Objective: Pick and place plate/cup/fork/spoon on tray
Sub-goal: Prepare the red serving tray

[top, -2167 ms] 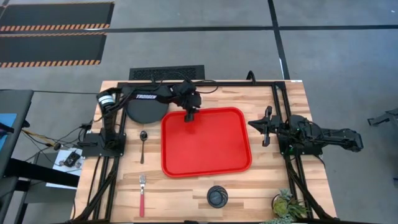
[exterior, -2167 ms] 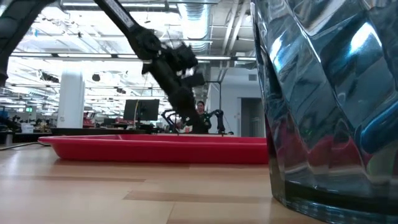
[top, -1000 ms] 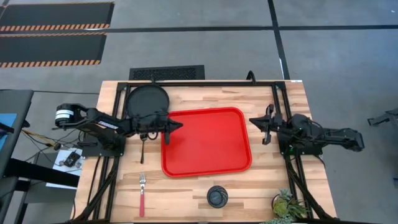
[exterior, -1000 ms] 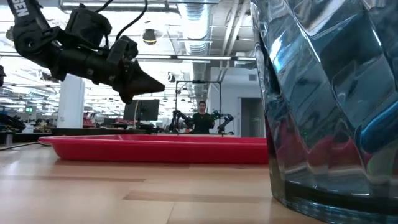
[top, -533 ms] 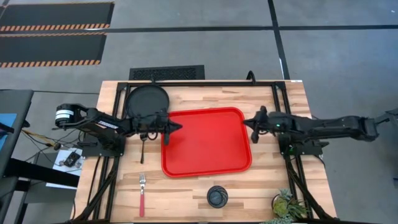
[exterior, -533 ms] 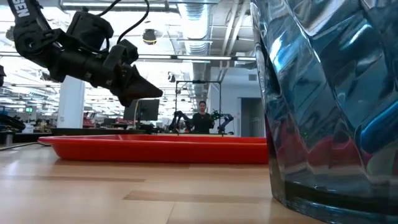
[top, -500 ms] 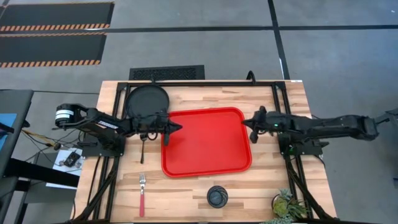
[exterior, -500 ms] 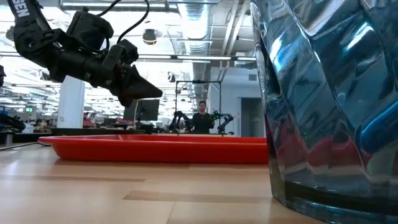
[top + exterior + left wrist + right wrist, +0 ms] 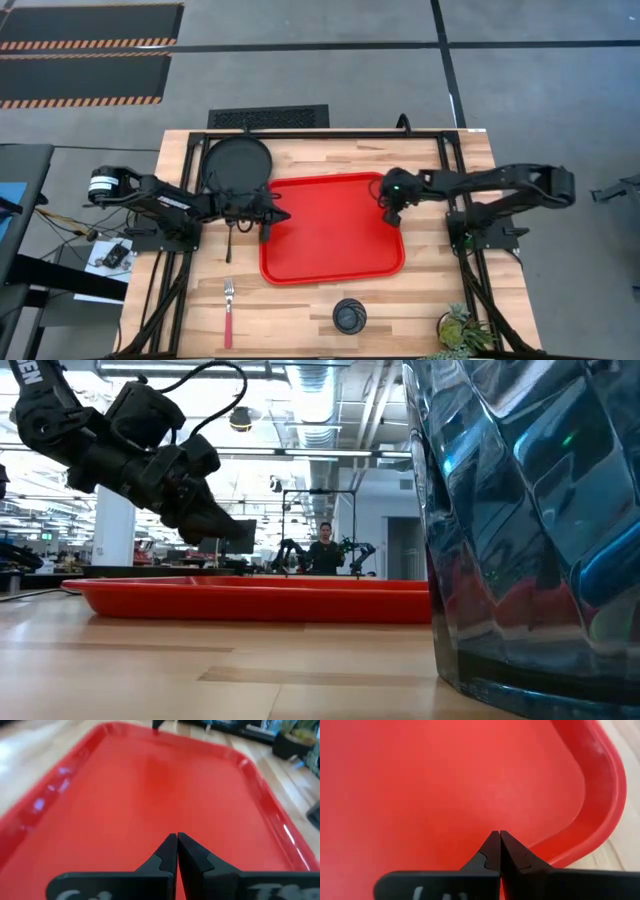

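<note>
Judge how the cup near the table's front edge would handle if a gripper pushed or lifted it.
The cup stands upright on the bare wood, apart from the tray, so a low push would probably slide it. A high push might tip it, and being round it could then roll. It looks small, so likely light.

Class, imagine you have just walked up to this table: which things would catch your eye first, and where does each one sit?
The large bright red rectangular plastic tray dominates the middle of the wooden table, with nothing lying in it. Both dark arms reach in over its edges: the left pincer at its left rim, the right pincer inside its far right corner, both shut. The flat round matte black plate lies just off the tray's far left corner.
</note>
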Available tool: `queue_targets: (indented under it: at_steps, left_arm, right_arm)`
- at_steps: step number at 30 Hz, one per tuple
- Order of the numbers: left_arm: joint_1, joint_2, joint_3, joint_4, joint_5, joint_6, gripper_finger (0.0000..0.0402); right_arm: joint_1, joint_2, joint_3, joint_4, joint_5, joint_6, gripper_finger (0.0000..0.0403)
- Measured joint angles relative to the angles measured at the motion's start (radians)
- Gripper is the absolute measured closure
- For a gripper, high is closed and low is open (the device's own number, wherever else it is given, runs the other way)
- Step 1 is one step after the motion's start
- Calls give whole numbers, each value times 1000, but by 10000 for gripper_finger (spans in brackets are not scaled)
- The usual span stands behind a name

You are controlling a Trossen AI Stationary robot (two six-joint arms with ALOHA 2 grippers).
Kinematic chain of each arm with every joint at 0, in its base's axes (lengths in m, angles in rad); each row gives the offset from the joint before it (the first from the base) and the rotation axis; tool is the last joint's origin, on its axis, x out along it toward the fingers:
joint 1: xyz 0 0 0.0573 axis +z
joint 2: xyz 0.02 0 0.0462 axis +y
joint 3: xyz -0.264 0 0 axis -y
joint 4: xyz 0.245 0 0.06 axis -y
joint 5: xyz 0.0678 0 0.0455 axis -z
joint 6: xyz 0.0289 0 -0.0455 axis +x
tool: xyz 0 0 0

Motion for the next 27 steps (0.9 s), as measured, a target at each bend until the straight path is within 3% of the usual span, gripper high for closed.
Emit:
queue_targets:
  at_steps: [10, 19, 27]
  left_arm:
    - [-52, 0, 1, -78, -34, -5, 401]
    - [-52, 0, 70, -332, -170, -6, 401]
    - [-52, 0, 92, -455, -263, 8, 401]
  right_arm:
    - [-55, 173, 101, -174, 1, 37, 391]
    - [-66, 141, 100, -261, 38, 173, 391]
    - [-29, 131, 100, -282, 34, 251, 391]
